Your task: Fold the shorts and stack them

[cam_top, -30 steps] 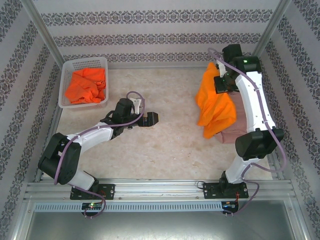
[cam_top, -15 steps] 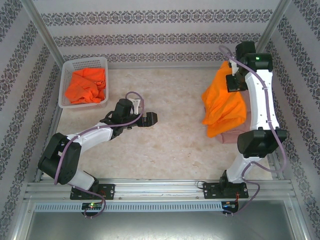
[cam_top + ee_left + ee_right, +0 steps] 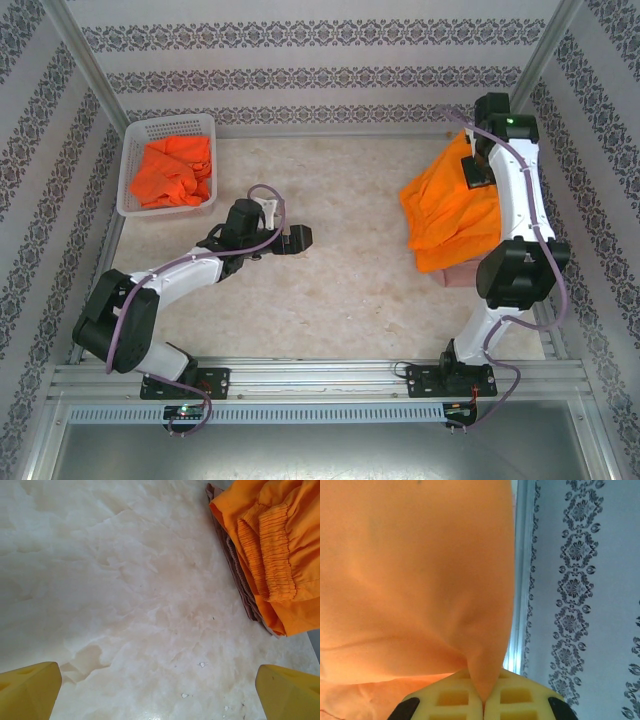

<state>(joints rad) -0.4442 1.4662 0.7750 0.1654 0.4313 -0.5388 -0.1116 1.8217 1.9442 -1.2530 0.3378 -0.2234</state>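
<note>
A white perforated basket [image 3: 128,178] stood at the far left corner of the pale, marble-patterned table [image 3: 340,290]. Walls [image 3: 320,62] papered in bands of dark floral ornament enclosed the table on three sides, and an aluminium rail [image 3: 320,376] ran along its near edge.

Bright, even light is falling across the table [image 3: 340,290], leaving only faint, soft shadows; in the right wrist view the orange shorts [image 3: 410,580] are showing slightly blurred.
</note>
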